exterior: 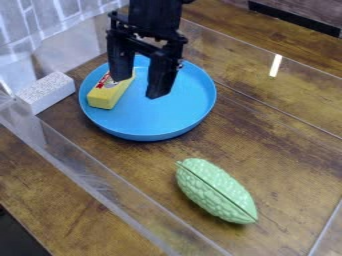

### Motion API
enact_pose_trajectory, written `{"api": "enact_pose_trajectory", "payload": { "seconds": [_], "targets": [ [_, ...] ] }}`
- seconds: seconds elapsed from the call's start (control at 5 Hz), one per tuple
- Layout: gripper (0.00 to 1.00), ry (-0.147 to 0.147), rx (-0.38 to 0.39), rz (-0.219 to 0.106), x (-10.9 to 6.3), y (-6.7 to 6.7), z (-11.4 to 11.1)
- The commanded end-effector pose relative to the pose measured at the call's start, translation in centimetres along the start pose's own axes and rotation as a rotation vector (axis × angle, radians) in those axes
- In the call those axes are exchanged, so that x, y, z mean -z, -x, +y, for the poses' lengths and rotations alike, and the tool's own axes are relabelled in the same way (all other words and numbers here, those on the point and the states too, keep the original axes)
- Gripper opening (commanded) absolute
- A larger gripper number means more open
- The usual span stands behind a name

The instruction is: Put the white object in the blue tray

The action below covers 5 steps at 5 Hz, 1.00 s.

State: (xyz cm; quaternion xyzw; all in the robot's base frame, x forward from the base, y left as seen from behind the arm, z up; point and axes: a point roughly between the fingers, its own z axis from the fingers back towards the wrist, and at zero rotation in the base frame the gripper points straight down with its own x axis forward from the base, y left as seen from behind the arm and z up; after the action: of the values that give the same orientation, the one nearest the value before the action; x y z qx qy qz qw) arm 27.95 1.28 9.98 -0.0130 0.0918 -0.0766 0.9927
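While gripper hangs open o/ blue tray, yellow bar inside, white obj outside

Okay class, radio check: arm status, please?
Gripper open, above the blue tray. White block outside, left of the tray in view. Yellow block already inside the tray.

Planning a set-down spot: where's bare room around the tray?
Bare wood: right of the blue tray and above the green vegetable-like object; also lower left, below the tray. In the tray, the front half is open. Crowded: its back left, with the yellow bar beneath the open gripper, and the white block beside the rim.
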Motion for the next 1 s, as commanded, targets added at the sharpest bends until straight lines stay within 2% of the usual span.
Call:
{"api": "enact_pose_trajectory", "payload": {
  "seconds": [0.0, 0.6, 0.8],
  "targets": [
    [1.00, -0.003, 0.006, -0.030, -0.9, 0.4, 1.0],
    [1.00, -0.004, 0.026, -0.056, -2.3, 2.7, 3.7],
    [1.00, -0.004, 0.035, -0.055, -2.1, 2.8, 4.0]
  ]
}}
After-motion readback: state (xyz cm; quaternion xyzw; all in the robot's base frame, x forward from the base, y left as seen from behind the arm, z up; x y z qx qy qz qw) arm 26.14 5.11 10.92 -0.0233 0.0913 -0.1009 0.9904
